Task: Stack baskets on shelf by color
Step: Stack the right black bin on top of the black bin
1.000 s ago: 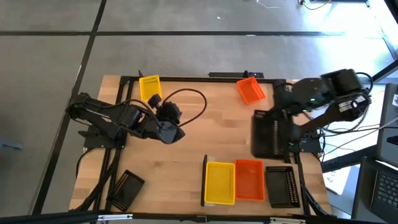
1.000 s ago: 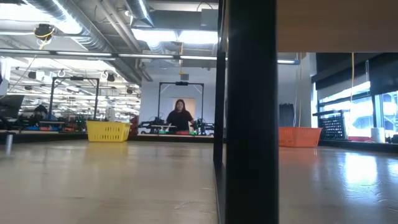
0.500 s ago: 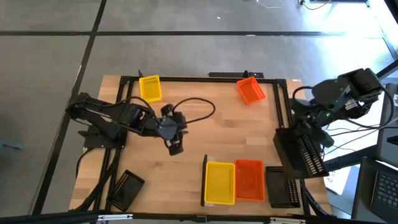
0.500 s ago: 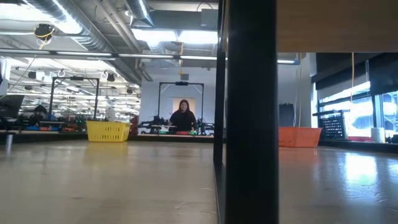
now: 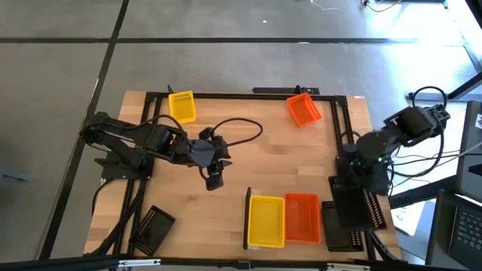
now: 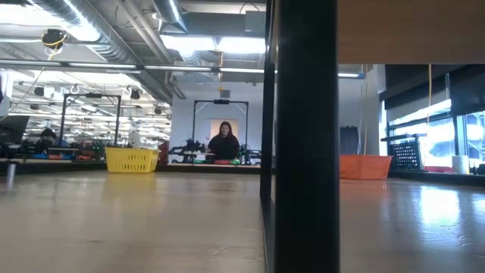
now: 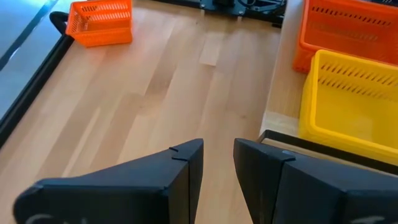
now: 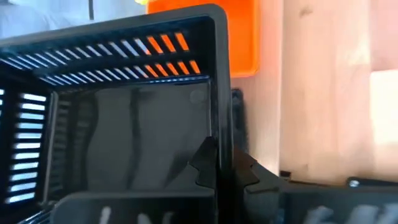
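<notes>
2 dark arms are over the wooden tabletop (image 5: 248, 150), one from each side, so let's go from the big pieces down.

On the near edge sits the shelf (image 5: 248, 197), with its dark upright end piece on the side toward the table's middle. On it stand a yellow basket (image 5: 266, 220) and an orange basket (image 5: 302, 217) side by side and touching, with a black basket (image 5: 340, 233) just beyond the orange one, partly covered.

Covering it is a second black basket (image 5: 355, 205), carried by the right gripper (image 5: 363, 175). The right wrist view shows the dark fingers pinched tight on that basket's rim (image 8: 217, 99), orange mesh showing through its slats.

Over on the other side, the left gripper (image 5: 214, 179) hovers above bare wood near the table's middle, close to the shelf's end piece. Its fingers (image 7: 183, 171) stand slightly apart with nothing between them, and past them the wrist view shows the shelf's yellow and orange baskets.

Smaller items now: a loose yellow basket (image 5: 181, 106) and a loose orange basket (image 5: 303, 109) rest near the far edge, well apart. 1 more black basket (image 5: 154, 229) lies tilted at the near left corner.

In the low view, a person (image 6: 224, 142) stands far back in the room.
</notes>
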You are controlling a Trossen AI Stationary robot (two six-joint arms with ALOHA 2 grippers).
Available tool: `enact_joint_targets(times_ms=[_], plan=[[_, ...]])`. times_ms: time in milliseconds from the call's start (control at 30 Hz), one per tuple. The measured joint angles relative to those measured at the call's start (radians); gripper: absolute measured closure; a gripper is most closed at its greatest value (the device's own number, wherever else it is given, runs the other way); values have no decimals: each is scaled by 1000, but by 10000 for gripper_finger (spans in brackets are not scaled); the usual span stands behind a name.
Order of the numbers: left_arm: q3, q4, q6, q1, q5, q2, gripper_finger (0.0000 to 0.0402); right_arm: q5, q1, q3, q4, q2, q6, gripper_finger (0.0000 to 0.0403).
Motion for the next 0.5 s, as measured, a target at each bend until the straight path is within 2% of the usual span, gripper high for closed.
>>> enact_joint_targets(times_ms=[233,500], plan=[[0,7,-7,0,0,0,320,-16,99,-132,61,-15,59,403],[0,34,-7,0,0,0,320,-11,155,-272,161,-14,85,403]])
